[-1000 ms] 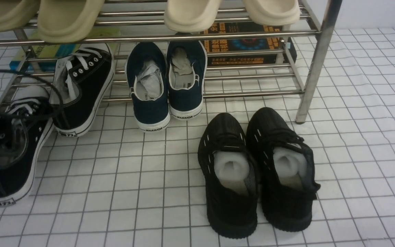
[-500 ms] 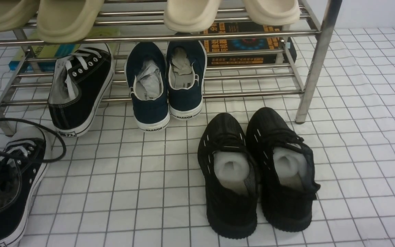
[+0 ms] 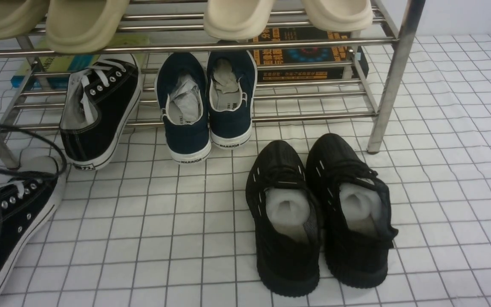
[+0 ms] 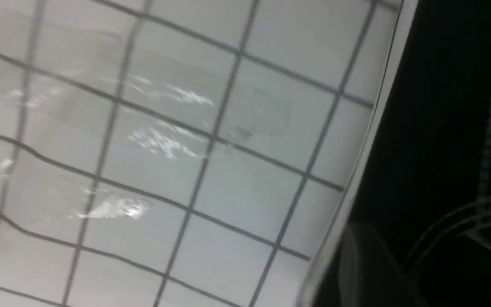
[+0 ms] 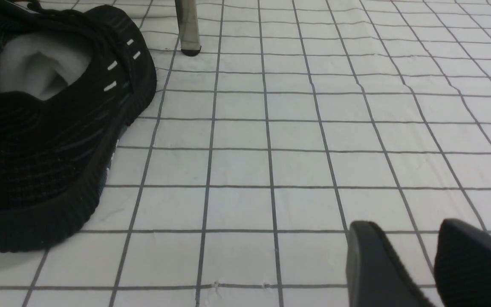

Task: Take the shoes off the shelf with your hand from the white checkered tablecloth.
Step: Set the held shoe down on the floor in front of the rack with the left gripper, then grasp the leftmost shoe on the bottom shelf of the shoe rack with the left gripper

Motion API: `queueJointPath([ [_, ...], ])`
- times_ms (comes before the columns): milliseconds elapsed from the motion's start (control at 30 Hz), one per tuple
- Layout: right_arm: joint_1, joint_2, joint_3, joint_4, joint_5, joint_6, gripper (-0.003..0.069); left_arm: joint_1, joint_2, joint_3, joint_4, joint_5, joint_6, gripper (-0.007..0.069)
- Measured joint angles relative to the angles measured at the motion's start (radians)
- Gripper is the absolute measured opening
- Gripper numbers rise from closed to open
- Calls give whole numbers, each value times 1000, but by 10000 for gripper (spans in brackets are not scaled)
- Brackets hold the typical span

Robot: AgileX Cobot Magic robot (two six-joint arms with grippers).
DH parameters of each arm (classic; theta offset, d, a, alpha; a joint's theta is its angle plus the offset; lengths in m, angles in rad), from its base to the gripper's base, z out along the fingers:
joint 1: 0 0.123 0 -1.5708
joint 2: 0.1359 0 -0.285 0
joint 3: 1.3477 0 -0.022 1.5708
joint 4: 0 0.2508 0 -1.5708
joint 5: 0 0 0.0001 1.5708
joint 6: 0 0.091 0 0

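Note:
One black canvas sneaker (image 3: pixel 4 232) with white laces lies at the front left on the white checkered tablecloth (image 3: pixel 164 221), partly out of frame, with a black cable over it. In the left wrist view its black canvas (image 4: pixel 441 128) and white sole fill one side. My left gripper (image 4: pixel 394 260) is against it, one dark finger (image 4: pixel 362 260) showing, the other hidden. The second sneaker (image 3: pixel 100 111) leans on the lowest bars of the chrome shelf (image 3: pixel 392 76). My right gripper (image 5: pixel 416 243) is open and empty just above the cloth.
Navy WARRIOR slip-ons (image 3: pixel 205 106) sit on the shelf's lowest tier. All-black knit sneakers (image 3: pixel 318 213) stand on the cloth in front, also in the right wrist view (image 5: pixel 49 128). Beige slippers (image 3: pixel 237 17) hang over the upper tier. A dark box (image 3: pixel 301 55) lies behind the shelf.
The left sneaker has moved off the shelf's front toward me and to the left, turned a little, and now lies lower in the front view. The other shoes have not moved.

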Motion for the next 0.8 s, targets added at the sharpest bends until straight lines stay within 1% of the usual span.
queueJointPath([
  [33, 0, 0, 0, 0, 0, 0, 239, 0, 0, -47, -9, 24, -38, 295],
  [100, 0, 0, 0, 0, 0, 0, 239, -12, 0, -124, -36, 58, -70, 340],
  [133, 0, 0, 0, 0, 0, 0, 239, -24, 0, -156, -48, 71, -72, 350],
  [200, 0, 0, 0, 0, 0, 0, 239, -54, 0, -201, -70, 81, -66, 358],
  [233, 0, 0, 0, 0, 0, 0, 239, -90, 0, -232, -93, 80, -54, 361],
  [267, 0, 0, 0, 0, 0, 0, 239, -90, 0, -232, -93, 79, -51, 361],
  [300, 0, 0, 0, 0, 0, 0, 239, -132, 1, -256, -119, 70, -39, 363],
  [367, 0, 0, 0, 0, 0, 0, 239, -208, 20, -294, -159, 31, -28, 362],
  [467, 0, 0, 0, 0, 0, 0, 239, -272, 60, -332, -188, -38, -38, 362],
  [500, 0, 0, 0, 0, 0, 0, 239, -275, 67, -335, -191, -44, -41, 362],
  [533, 0, 0, 0, 0, 0, 0, 239, -292, 95, -349, -198, -89, -65, 362],
  [633, 0, 0, 0, 0, 0, 0, 239, -297, 142, -358, -200, -139, -97, 362],
  [800, 0, 0, 0, 0, 0, 0, 239, -297, 199, -358, -151, -150, -112, 362],
])
